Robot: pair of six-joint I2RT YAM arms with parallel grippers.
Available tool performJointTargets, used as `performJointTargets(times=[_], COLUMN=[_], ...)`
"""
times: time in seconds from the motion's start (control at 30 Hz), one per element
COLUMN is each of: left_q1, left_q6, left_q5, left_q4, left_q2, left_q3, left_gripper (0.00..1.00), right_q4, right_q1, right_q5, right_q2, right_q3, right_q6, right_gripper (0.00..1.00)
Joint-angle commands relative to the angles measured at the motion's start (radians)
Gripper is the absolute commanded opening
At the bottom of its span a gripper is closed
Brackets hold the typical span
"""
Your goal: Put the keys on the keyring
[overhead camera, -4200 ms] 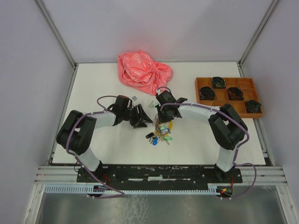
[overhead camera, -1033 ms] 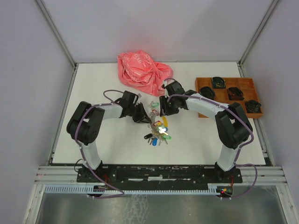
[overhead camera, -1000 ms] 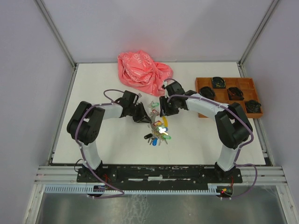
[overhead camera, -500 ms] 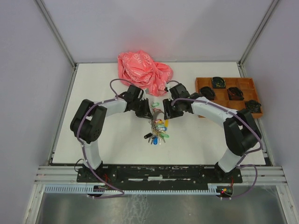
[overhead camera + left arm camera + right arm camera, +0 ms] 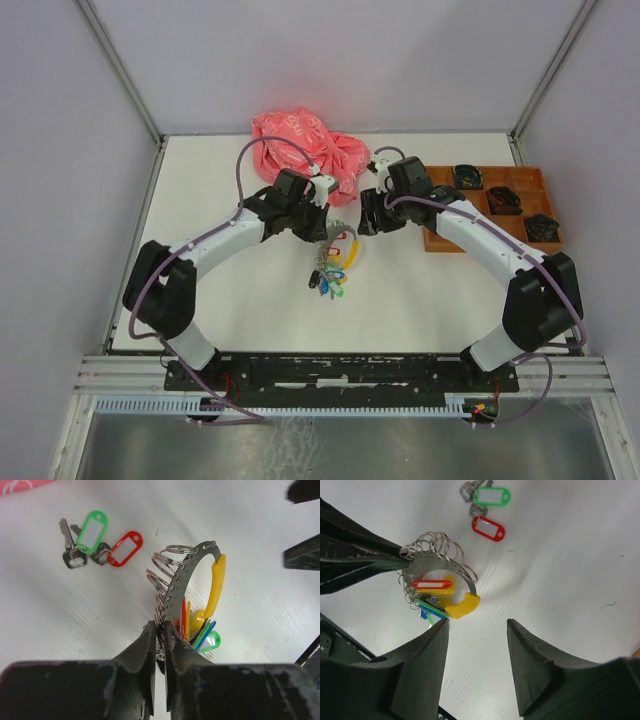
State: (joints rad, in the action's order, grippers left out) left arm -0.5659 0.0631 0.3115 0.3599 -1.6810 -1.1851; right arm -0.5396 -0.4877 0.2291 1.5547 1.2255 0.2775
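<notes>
Your left arm reaches in from the left toward the middle of the white table (image 5: 200,180), with the crumpled pink bag (image 5: 300,145) lying just behind its wrist. Your left gripper (image 5: 159,627) is pinched tight on the keyring (image 5: 180,582). In its wrist view the two fingers meet on the lower end of the grey, hole-punched metal arc. The arc stands up out of the jaws, with a row of thin wire loops fanned along its outer side and a yellow clasp (image 5: 216,585) closing its inner side. Coloured tags, yellow, blue, red and green among them, hang bunched at the arc's lower end; you cannot tell from these views whether they touch the table. The keys (image 5: 72,555) are not on the ring. They lie flat on the table, apart from the keyring and to its upper left in the left wrist view. The two silver keys are close together, with the green tag (image 5: 91,530) and the red tag (image 5: 125,549) side by side. In your right wrist view the same pair sits beyond the keyring, near the top edge, clear of both grippers. Your right gripper (image 5: 477,625) is spread apart with only bare table between its fingers, grasping nothing. It hangs near the yellow clasp, and you cannot tell whether one finger brushes the hanging tags. Farther right, the orange tray (image 5: 520,172) sits near the table's right edge with dark items in its compartments, and the right arm crosses its near-left corner.
</notes>
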Motion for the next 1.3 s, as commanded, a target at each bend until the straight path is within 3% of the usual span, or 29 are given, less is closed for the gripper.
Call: performJointTargets(times=[0.0,0.13,0.33,0.87,1.1,1.27], left_q1=[-0.041,-0.059,-0.073,-0.083,-0.083,-0.083], left_q6=[-0.217,-0.310,-0.411,-0.434,-0.377,-0.322], left_q5=[-0.015,0.028,0.047,0.147,0.162,0.121], left_q4=[-0.003,0.001,-0.004,-0.124,-0.172,-0.203], left_q2=[0.112,0.161,0.210,0.310,0.337,0.369], left_q3=[-0.039,-0.026,-0.005,0.097,0.134,0.165], left_gripper=[0.03,0.03,0.03,0.03,0.05,0.13], right_q4=[0.030,0.056,0.093,0.164,0.153,0.192], right_q1=[-0.002,-0.002,-0.003,-0.005,-0.044,-0.075], right_q5=[0.149,0.219,0.296,0.461,0.493,0.445], right_q2=[-0.040,-0.055,-0.066,-0.038,-0.009,-0.032], right_q3=[0.047,0.037,0.033,-0.035,-0.035,-0.078], right_q6=[-0.058,-0.084,-0.102,-0.139,-0.193,-0.222], right_gripper=[0.61,0.67,0.68,0.53,0.35,0.22])
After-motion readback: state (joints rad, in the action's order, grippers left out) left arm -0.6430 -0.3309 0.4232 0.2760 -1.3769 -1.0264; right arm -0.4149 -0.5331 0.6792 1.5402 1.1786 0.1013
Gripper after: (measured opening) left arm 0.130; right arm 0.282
